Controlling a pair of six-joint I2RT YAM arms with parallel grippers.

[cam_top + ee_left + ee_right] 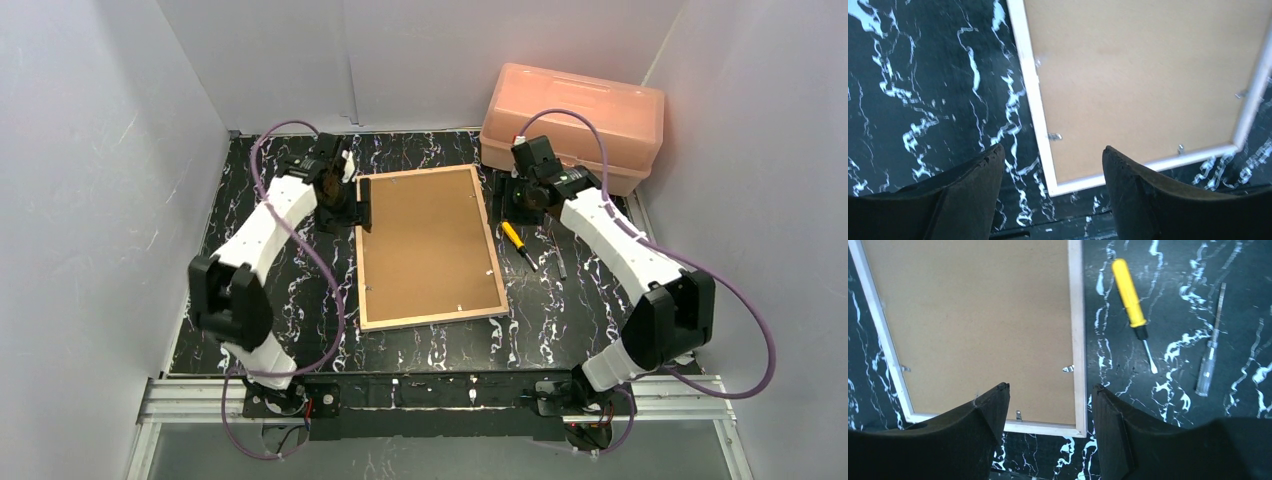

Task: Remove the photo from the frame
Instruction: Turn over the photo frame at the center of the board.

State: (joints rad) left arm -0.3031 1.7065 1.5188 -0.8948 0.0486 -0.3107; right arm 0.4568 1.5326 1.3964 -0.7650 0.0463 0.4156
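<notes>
The frame (432,317) lies face down in the middle of the black marbled table, its light wood edges up. A plain brown backing board (428,245) fills it, held by small metal tabs (1068,369). The photo is hidden under the board. My left gripper (348,210) is open and empty, hovering by the frame's far left corner; in the left wrist view the gripper (1053,149) straddles the frame's edge (1029,75). My right gripper (515,205) is open and empty by the far right corner; in the right wrist view the gripper (1051,387) hangs over the frame's corner (1076,315).
A pink plastic box (575,115) stands at the back right, behind the right arm. A yellow-handled screwdriver (515,238) lies just right of the frame, and a thin clear-handled tool (1210,355) lies further right. White walls enclose the table.
</notes>
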